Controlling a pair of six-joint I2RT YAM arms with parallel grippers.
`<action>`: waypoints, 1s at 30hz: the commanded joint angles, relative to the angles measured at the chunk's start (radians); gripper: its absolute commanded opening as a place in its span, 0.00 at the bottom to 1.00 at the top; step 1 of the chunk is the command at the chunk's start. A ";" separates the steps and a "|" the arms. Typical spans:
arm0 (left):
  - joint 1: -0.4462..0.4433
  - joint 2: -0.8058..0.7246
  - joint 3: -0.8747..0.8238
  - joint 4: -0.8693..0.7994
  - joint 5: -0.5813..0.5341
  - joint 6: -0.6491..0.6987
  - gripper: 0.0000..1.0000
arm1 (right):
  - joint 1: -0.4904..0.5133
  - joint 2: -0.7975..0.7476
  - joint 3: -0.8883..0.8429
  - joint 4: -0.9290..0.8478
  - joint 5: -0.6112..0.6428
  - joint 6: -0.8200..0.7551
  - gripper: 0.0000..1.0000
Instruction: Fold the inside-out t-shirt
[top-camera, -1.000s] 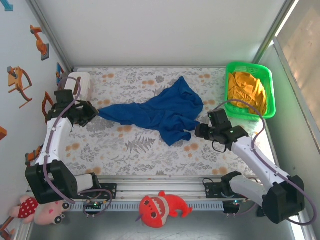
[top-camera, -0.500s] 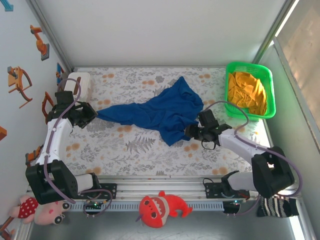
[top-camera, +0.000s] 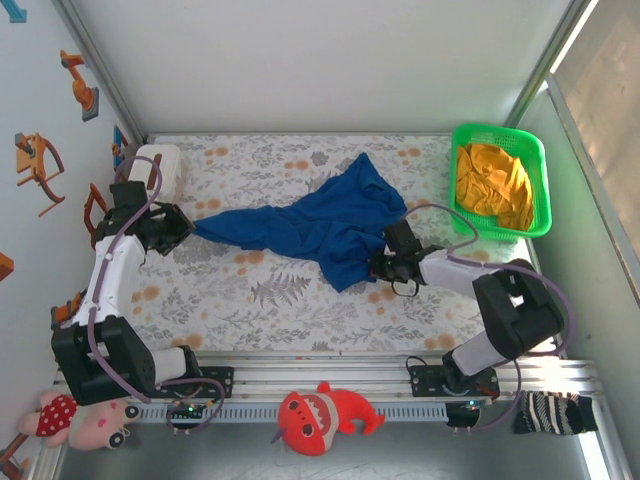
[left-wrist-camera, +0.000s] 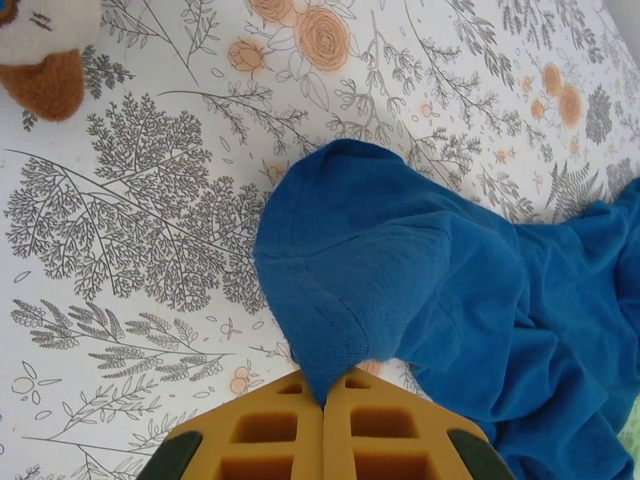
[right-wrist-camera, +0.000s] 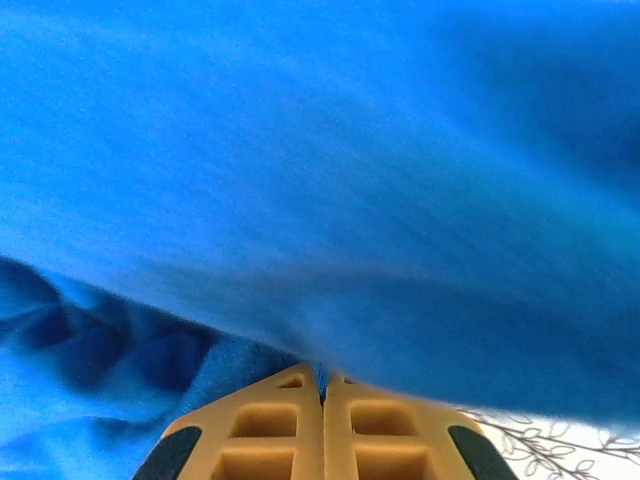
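On the floral table (top-camera: 300, 300), left gripper (top-camera: 190, 227) and right gripper (top-camera: 373, 267), arms reaching inward, pinch t-shirt (top-camera: 310, 230).

You've got one blue t-shirt (top-camera: 310, 225), one green basket (top-camera: 500, 131), one orange-yellow garment (top-camera: 492, 180), one white tissue box (top-camera: 160, 165), one red plush shark (top-camera: 320, 415).

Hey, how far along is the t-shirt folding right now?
Early. Done: the left gripper is shut on one end of the inside-out t-shirt, the right gripper shut on its near-right edge. In hand: the shirt lies crumpled between them. Remaining: spreading it flat and every fold.
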 joint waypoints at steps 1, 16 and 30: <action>0.014 0.041 0.067 0.033 0.016 -0.012 0.00 | -0.035 -0.081 0.161 -0.062 -0.011 -0.047 0.00; 0.040 0.185 0.399 0.097 0.130 -0.131 0.00 | -0.354 -0.279 0.819 -0.521 -0.067 -0.190 0.00; 0.035 -0.059 0.173 0.210 0.280 -0.221 0.05 | -0.389 -0.554 0.668 -0.548 -0.082 -0.125 0.00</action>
